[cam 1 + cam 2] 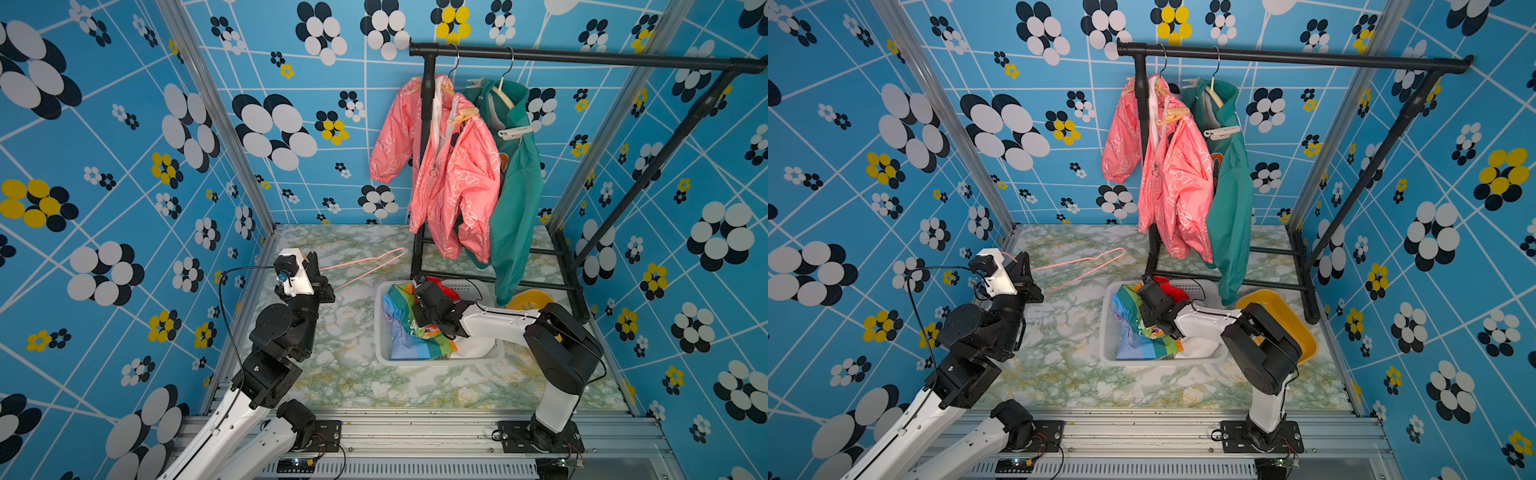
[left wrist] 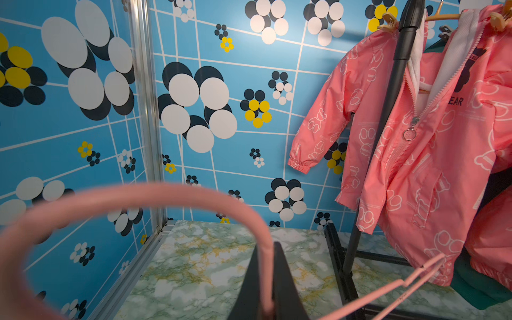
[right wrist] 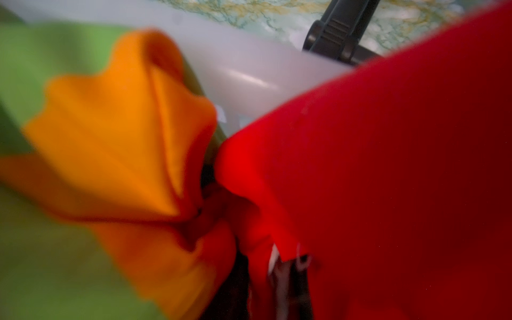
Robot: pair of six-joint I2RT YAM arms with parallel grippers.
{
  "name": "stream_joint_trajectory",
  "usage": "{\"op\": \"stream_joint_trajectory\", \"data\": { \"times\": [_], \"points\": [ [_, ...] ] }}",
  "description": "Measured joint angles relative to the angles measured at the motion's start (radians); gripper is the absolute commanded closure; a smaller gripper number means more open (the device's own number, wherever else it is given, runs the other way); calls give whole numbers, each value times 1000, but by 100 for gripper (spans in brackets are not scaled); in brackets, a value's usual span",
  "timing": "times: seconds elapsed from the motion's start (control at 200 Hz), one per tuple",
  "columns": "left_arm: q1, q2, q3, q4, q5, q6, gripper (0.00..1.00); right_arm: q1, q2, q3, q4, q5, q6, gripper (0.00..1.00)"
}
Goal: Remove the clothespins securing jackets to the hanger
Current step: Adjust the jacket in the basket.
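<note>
Pink-coated wire is clamped between the closed fingers of the left gripper (image 2: 267, 279). It is a bare hanger (image 2: 138, 191), held out high over the marbled tabletop (image 1: 353, 382). Since no garment or pin is carried on it, it is judged to be held there simply to be out of the way. Further right, the right gripper (image 1: 424, 291) is set down inside the white basket (image 1: 382, 332), among a crumpled multicoloured garment (image 1: 405, 332). Whether its jaws are parted or closed cannot be told: they are covered by the wrist in both top views, and only blurred red and orange cloth is shown in the right wrist view. Beyond the basket, the pink jacket (image 1: 453, 166) is hung on the black rack (image 1: 582, 56) and pinned to its own hanger by a tan clothespin (image 1: 463, 114) at the near shoulder. A second tan pin (image 2: 388, 23) is made out at the far shoulder in the left wrist view. Just beside it, the teal jacket (image 1: 519, 187) is secured by a whitish-grey clothespin (image 1: 515, 132). Its far shoulder is hard to make out, so any further pin there cannot be confirmed. A yellow tub (image 1: 530, 299) is partly covered by the right arm.
</note>
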Motion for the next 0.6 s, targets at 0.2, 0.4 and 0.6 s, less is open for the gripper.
{"op": "stream_joint_trajectory", "data": {
  "times": [0.2, 0.4, 0.6],
  "points": [
    [0, 60, 32, -11, 50, 0, 100, -7, -338, -57, -54, -18, -38, 1],
    [2, 159, 106, -60, 129, 9, 100, -10, -624, -92, -89, -125, -99, 2],
    [28, 264, 196, -123, 317, 46, 100, -10, -770, -89, -174, -253, -211, 8]
  ]
}}
